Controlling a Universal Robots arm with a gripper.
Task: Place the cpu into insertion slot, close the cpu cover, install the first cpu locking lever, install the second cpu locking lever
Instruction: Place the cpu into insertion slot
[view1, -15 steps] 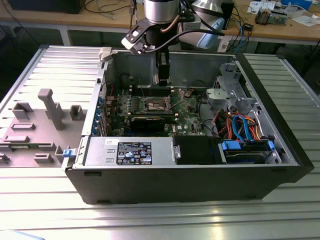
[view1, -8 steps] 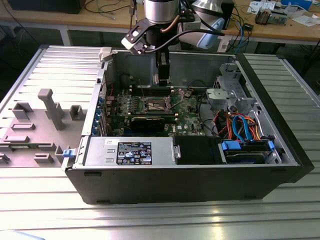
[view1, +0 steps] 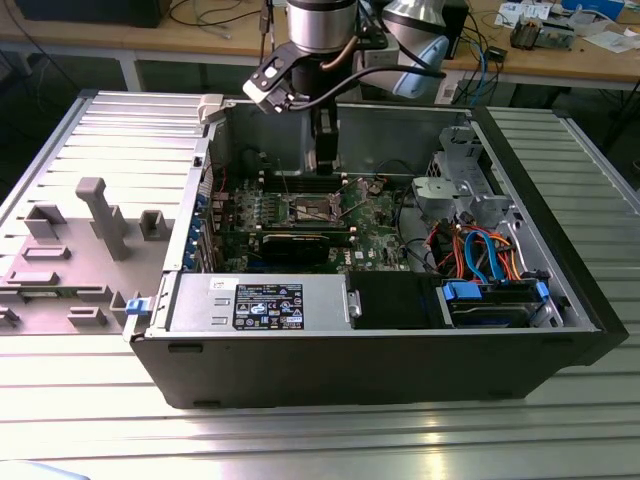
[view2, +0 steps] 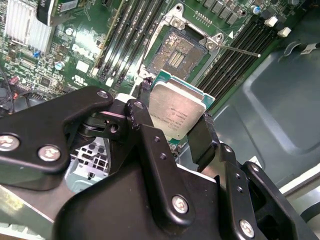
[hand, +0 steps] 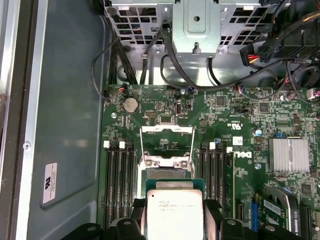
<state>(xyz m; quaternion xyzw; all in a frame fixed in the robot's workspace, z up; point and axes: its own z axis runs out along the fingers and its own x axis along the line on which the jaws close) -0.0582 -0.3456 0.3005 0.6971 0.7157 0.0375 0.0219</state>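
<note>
Currently held: I have the cpu (view2: 177, 110) clamped between the fingers (view2: 202, 142), one finger on each of two opposite edges, with its metal face toward the wrist cameras.
Chip attitude: by my judgement from both wrist views, its face is roughly parallel to the board. It is near square, so I read no real long axis, only a gripped pair of edges and a free pair.
Key relation: the insertion slot (view2: 177, 54) lies just beyond the chip's free leading edge, ahead of the fingertips. On the exterior view's clock face it sits at about 6 o'clock from the fingers. Chip and slot are apart, not touching.
Slot state: open, contact field bare, nothing seated.
Cover: the cpu cover (hand: 167, 129) stands swung up beyond the slot in the first wrist view, and green board shows through its window.
Lever: one locking lever (view2: 240, 50) juts free from a slot corner as a thin rod. I cannot make out the other.
Flanks: memory slots (hand: 117, 175) run along both sides of the slot.
Further out: the motherboard (view1: 370, 215) lies inside the open computer case (view1: 400, 370) on the bench (view1: 300, 440), with the drive cage (view1: 455, 185) at about 3 o'clock from the slot in the exterior view.
Task standing: I judge the first step to be in hand. The chip is not yet seated, and the cover and levers are not done.
</note>
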